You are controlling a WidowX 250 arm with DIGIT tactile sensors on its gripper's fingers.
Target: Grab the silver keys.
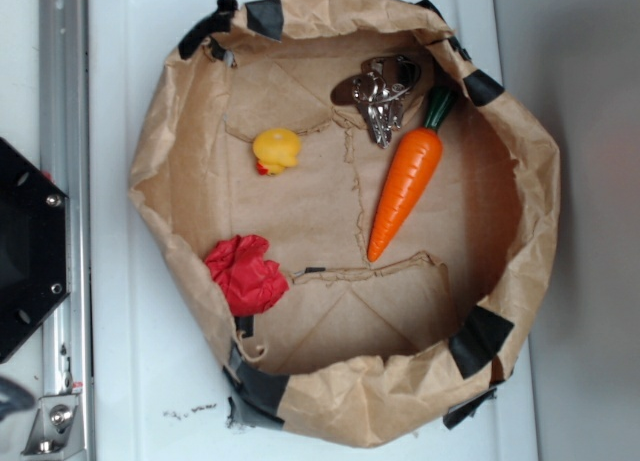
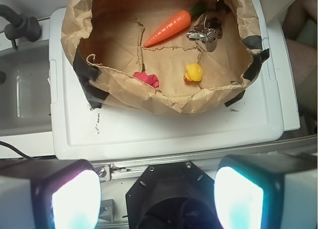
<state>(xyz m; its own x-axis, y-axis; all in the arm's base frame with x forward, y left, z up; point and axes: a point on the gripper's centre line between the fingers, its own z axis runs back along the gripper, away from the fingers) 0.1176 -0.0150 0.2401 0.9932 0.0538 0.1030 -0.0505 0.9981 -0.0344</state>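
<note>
Hovering well short of the paper bag (image 2: 149,97), the gripper (image 2: 158,199), jaws spread and empty, must reach its far wall for the silver keys (image 1: 380,93) just beside the carrot (image 1: 405,186).

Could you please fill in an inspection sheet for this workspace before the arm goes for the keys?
Surface: white tray carrying a brown paper bag basin, its rolled rim patched with black tape.
Job's things: silver keys lie inside at the basin's edge, beside the carrot's green top.
Clutter: orange toy carrot, yellow rubber duck and crumpled red cloth, all inside the basin.
Grippers: gripper well clear of the basin, its fingers wide apart, holding nothing.
Cables: thin black cable at the wrist view's left edge.
Surroundings: metal rail and black robot base beside the tray.
</note>
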